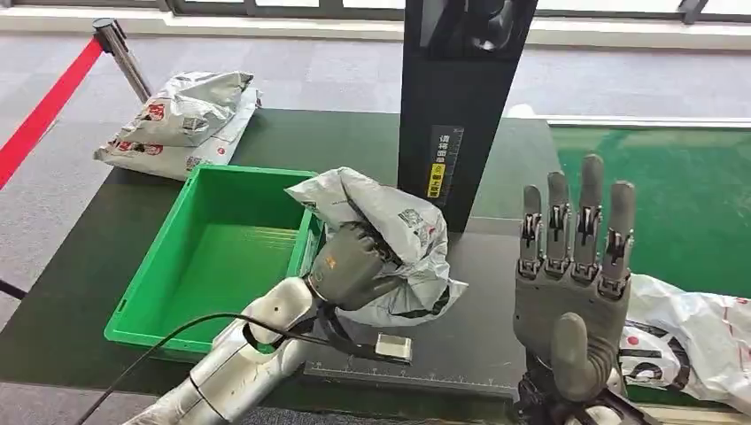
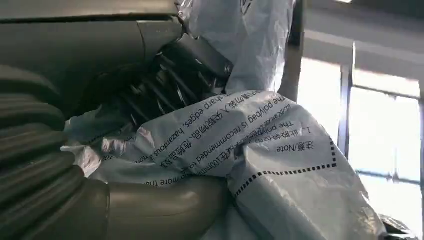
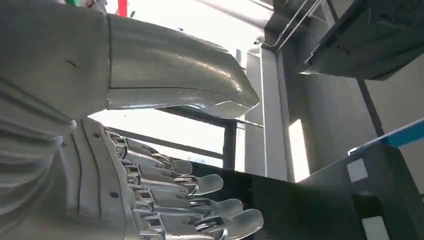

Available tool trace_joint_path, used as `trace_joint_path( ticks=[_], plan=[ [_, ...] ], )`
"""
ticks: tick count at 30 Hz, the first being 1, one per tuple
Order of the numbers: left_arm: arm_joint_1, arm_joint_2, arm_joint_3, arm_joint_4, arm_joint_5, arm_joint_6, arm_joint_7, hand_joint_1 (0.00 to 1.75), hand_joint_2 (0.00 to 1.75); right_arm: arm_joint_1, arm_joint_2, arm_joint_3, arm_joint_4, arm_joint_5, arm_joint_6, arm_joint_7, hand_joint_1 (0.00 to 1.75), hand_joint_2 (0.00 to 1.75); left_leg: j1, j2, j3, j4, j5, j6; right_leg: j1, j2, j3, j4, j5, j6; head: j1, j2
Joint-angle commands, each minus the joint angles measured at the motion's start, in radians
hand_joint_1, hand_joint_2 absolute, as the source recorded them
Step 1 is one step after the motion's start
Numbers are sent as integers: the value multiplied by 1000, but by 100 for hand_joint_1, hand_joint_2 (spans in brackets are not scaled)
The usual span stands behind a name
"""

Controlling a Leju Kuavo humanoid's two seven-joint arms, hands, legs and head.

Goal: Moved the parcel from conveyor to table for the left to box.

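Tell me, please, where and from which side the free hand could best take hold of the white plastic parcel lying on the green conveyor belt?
Probably at the bunched, crumpled edge of the white plastic parcel nearest the open right hand, coming from above. The bag lies flat and slack on the green conveyor belt, so its raised folds offer more to close on than the flat face. The parcel's far end is cut off by the picture edge.

The parcel (image 1: 390,235), a crumpled grey polybag with black print and a barcode label, is held up bunched beside the green box (image 1: 212,257), gripped by the left hand (image 1: 350,266).
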Motion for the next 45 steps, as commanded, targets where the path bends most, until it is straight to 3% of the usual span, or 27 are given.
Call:
trace_joint_path(
  ticks=[1,18,19,20,22,26,45],
  plan=[
    [61,42,41,-133,-18,70,12,175,175,-4,-13,-43,18,-5,-8,1,0,175,0,0,1,-1,0,0,0,2,1,-1,0,0,0,0],
    [65,39,65,-130,-54,97,51,175,175,-3,-13,-40,15,-4,-15,3,0,175,0,0,1,-1,0,0,0,1,1,-1,0,0,0,0],
    [68,6,226,-102,-224,259,294,175,175,11,-22,-32,12,5,-41,9,0,175,1,0,2,-1,0,1,1,1,2,-2,0,0,0,0],
    [36,39,281,-80,-168,272,285,175,175,23,-30,-24,14,6,-47,1,0,175,0,0,2,-2,0,1,0,2,2,-3,1,0,0,0],
    [19,31,488,-33,-106,298,281,175,175,19,-56,1,42,-5,-73,-14,0,175,1,2,2,-1,0,0,0,4,1,-1,1,0,0,0],
    [9,21,649,39,-42,291,257,175,175,-10,-73,22,78,-14,-95,-20,0,175,1,3,2,-2,1,-1,0,4,1,-1,1,0,0,0],
    [-10,-12,650,186,6,197,263,175,175,-28,-57,29,95,-15,-100,4,0,175,1,-2,2,-2,2,-1,1,1,2,-3,1,0,0,0]
  ],
)
